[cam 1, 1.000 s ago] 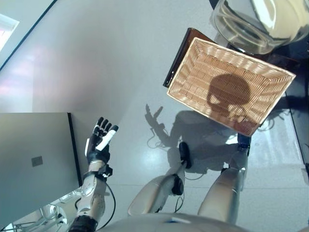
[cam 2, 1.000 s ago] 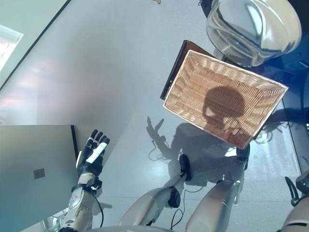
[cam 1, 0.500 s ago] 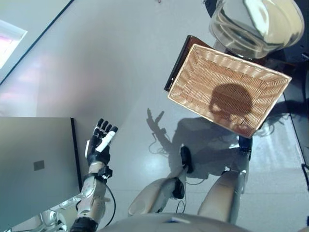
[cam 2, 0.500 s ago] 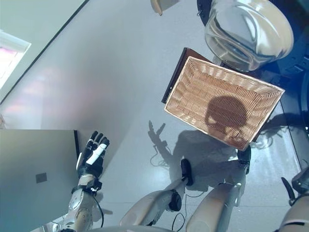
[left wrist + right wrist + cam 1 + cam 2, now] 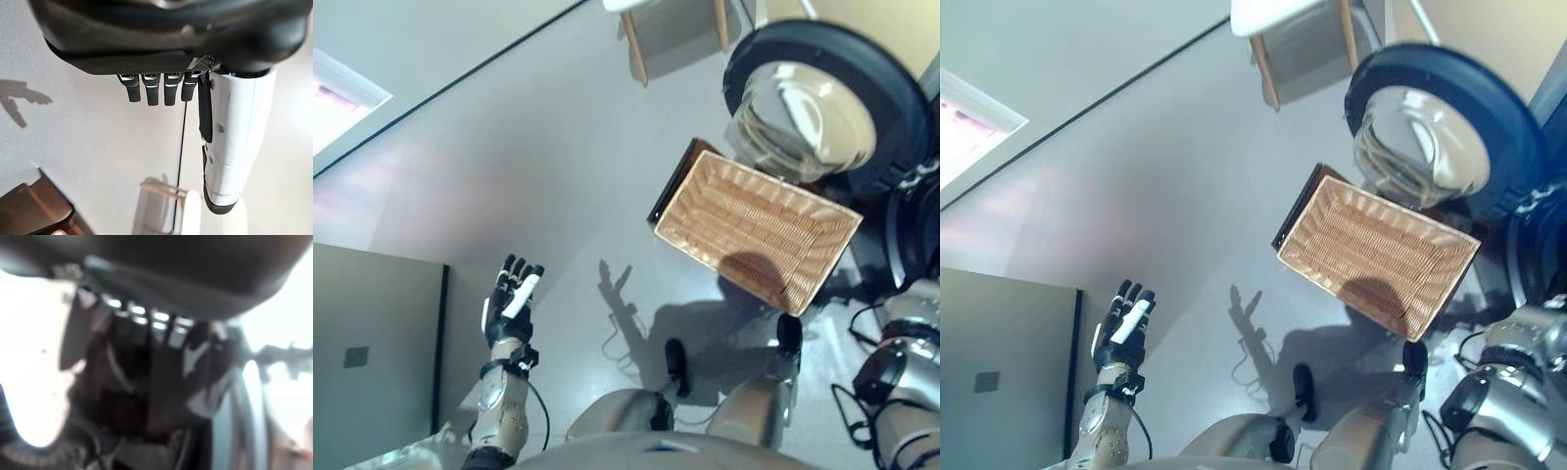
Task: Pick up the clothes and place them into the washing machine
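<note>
The shallow wicker basket (image 5: 756, 231) rests on the low dark brown box (image 5: 674, 186) and holds nothing. Behind it the washing machine's round door (image 5: 822, 98), with a dark rim and a glass bowl, stands open. The machine's dark front (image 5: 913, 230) is at the right edge. My left hand (image 5: 512, 299) is raised over the floor far left of the basket, open and empty; its straight fingers (image 5: 151, 90) show in the left wrist view. My right hand (image 5: 186, 269) shows in the right wrist view, with dark blurred shapes past it.
A white chair with wooden legs (image 5: 641, 34) stands on the floor beyond the basket. A grey cabinet (image 5: 367, 357) fills the lower left, close to my left arm. Bare grey floor (image 5: 558, 196) lies between the cabinet and the basket.
The camera has tilted up, so the whole picture shifted: more of the machine's door and the chair came into view. My right arm now shows at the lower right. My left hand stays raised and open.
</note>
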Available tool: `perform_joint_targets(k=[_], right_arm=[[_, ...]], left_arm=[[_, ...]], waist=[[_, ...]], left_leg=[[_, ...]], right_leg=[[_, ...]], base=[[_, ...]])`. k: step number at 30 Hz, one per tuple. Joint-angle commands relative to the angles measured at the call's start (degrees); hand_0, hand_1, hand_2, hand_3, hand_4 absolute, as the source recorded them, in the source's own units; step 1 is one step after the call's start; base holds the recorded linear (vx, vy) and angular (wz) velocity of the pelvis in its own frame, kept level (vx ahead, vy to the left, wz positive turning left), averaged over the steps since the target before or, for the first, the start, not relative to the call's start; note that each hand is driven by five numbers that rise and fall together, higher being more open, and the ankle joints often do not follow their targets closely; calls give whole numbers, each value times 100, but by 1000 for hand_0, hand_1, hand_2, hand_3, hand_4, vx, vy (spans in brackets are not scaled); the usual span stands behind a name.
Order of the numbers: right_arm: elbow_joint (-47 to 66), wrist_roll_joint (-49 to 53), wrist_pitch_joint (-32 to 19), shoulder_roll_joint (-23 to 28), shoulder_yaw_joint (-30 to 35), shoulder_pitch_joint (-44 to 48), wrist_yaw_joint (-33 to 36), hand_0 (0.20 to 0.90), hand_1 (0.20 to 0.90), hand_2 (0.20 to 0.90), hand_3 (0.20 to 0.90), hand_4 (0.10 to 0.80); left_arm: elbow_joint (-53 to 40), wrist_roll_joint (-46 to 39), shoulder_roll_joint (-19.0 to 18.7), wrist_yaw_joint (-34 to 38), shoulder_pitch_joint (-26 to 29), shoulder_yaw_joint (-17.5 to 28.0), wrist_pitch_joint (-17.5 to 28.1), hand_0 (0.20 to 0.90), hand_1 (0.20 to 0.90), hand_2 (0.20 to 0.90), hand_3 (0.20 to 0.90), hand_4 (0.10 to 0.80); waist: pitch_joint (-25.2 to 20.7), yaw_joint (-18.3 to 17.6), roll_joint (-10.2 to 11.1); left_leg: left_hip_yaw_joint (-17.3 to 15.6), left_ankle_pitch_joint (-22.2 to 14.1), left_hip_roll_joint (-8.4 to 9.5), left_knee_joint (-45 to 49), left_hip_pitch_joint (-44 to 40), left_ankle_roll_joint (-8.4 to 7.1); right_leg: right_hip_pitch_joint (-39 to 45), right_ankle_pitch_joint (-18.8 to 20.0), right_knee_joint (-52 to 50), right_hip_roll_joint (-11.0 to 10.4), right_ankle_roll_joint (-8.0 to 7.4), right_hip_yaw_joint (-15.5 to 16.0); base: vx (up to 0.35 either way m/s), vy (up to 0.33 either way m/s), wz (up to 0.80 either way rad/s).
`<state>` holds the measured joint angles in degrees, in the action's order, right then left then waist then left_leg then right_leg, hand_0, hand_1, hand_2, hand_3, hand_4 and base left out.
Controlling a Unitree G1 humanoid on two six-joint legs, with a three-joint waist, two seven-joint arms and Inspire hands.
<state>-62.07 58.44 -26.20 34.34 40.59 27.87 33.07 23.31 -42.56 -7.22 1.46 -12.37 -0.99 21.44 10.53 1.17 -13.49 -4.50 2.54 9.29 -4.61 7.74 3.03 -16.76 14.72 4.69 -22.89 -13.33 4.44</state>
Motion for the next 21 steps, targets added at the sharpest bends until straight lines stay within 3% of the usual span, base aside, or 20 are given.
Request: perform_joint_targets(k=[1, 10, 21], right_arm=[[-89, -97, -247, 245, -191, -399, -315, 900, 900, 900, 900, 800], [-404, -1128, 387, -286, -803, -1017, -446, 900, 900, 900, 900, 800], [-785, -2926, 1098, -1342, -2434, -1324, -785, 900, 900, 900, 900, 800]], left_arm=[[-118, 276, -373, 112, -243, 718, 374, 900, 900, 900, 900, 800], [-164, 610, -468, 202, -368, 1068, 380, 900, 900, 900, 900, 800], [-302, 1103, -470, 344, -232, 1168, 368, 900, 900, 900, 900, 800]], waist=[[-703, 173, 253], [-848, 164, 690], [-1024, 269, 1190]], left_leg=[[59, -372, -260, -24, -200, -623], [77, -473, -386, -35, -557, -623], [16, -498, -732, -39, -886, -743]], right_leg=[[522, -601, -341, -195, -16, 359], [1041, -572, -152, -81, -37, 645], [1459, -612, -37, 263, 39, 821]], base=[[47, -8, 3], [52, -36, 2], [52, -65, -2]])
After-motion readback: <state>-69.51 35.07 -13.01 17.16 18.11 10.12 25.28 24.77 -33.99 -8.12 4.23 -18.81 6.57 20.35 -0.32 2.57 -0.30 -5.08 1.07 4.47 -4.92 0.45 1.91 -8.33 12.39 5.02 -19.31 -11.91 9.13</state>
